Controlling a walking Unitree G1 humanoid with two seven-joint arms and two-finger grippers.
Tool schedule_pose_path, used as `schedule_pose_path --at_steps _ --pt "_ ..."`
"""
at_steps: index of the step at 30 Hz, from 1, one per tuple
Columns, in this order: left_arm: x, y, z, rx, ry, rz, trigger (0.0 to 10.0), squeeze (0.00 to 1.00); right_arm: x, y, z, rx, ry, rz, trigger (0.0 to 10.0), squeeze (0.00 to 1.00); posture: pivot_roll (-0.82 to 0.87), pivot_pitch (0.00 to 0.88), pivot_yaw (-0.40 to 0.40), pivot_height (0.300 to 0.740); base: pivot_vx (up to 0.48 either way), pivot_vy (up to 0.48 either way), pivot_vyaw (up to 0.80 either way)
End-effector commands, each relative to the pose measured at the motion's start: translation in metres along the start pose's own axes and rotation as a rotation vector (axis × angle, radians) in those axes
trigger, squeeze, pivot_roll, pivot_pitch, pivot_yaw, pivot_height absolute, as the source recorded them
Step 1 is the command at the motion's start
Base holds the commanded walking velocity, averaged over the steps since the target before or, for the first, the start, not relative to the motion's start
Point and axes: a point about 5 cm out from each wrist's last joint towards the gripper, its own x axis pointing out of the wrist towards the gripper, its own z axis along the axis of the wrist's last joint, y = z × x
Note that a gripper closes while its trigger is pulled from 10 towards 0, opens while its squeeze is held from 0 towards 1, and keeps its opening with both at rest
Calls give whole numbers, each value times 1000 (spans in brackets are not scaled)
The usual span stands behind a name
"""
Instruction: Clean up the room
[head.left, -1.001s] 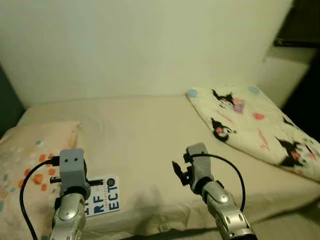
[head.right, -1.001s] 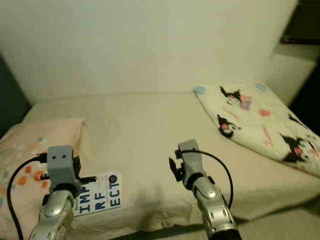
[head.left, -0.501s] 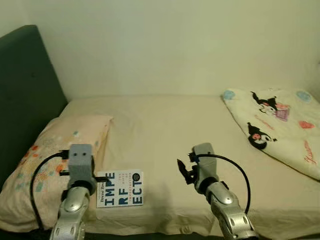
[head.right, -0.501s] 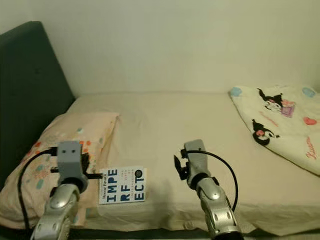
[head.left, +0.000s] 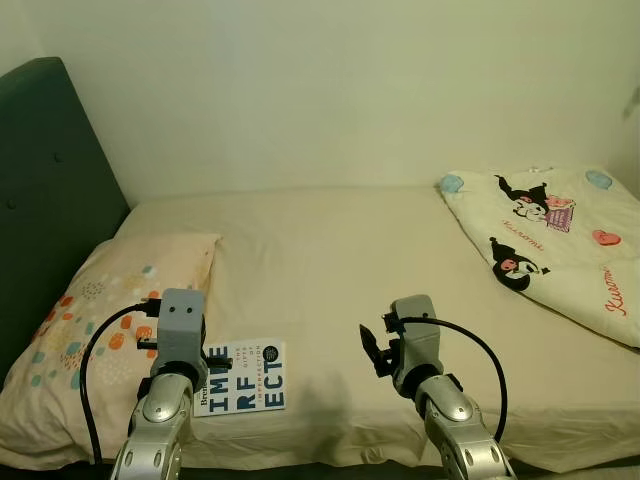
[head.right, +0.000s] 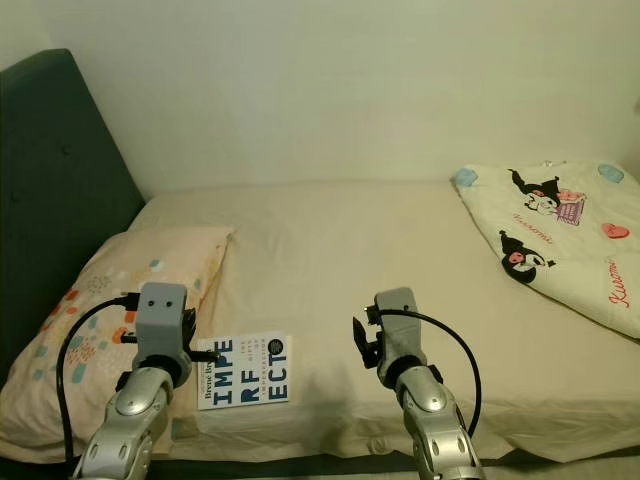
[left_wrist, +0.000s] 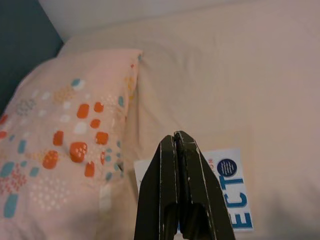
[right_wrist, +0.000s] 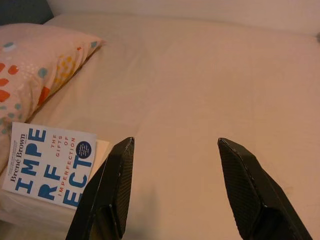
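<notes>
— So, starting at the left: what lies by the dark headboard (head.left: 45, 200)?

— A patterned pillow (head.left: 95, 330) at the near left of the bed (head.left: 330, 260), and just right of it a white book (head.left: 243, 376) with blue lettering, flat by the near edge.

— And the left gripper (left_wrist: 180, 200)?

— It hovers above the book's left side with its fingers pressed together, holding nothing. I judge the book is the thing to clear, so those fingers need to part before they descend.

— The right gripper (right_wrist: 172, 187)?

— Spread wide and empty, over bare sheet right of the book. It looks better set to slide a finger under the near edge, since a flat book on soft bedding gives little to pinch.

— Farther right?

— A cartoon-print blanket (head.left: 560, 240), well apart.
</notes>
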Motion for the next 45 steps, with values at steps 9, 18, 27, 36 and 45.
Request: schedule_pose_path --at_steps 9,18,27,36,45 --pt "-14 3 -9 5 28 37 10000 0 1 5 1 -11 18 55 10000 0 -56 97 -48 733 0 -242 0" --pt "-15 6 -8 12 30 40 10000 0 0 7 0 -4 22 56 10000 0 -51 101 -35 733 0 -383 0" --pt "-13 4 -6 16 30 28 10000 0 -1 7 0 6 22 45 10000 0 -56 104 -20 733 0 -383 0" --pt "-12 3 -6 23 36 14 10000 0 -4 4 -3 -17 42 24 10000 0 -61 108 -5 733 0 -385 0" --pt "-11 1 -6 27 40 -4 10000 0 -6 2 -5 -30 51 15 10000 0 -67 107 5 733 0 -384 449"
